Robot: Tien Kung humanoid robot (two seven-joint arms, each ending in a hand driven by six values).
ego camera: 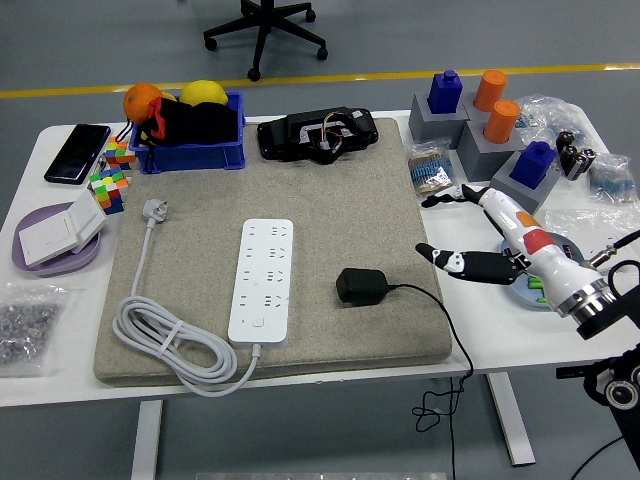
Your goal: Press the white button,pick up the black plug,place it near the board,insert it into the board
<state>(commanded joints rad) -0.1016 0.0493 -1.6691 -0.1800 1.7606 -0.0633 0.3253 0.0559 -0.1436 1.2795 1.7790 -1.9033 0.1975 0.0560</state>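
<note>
The right robot hand hovers at the right edge of the grey mat, fingers spread and holding nothing; the left one is out of sight. The white power strip lies flat near the middle of the mat, its small button at the near end, untouched by anything. The black plug rests just right of the strip, apart from it, its cable trailing off the tabletop edge. Judging by this layout, the first step looks pending: the hand would need to travel left over the plug and come down with one fingertip on that button. No brand, label or writing is legible at this size.
</note>
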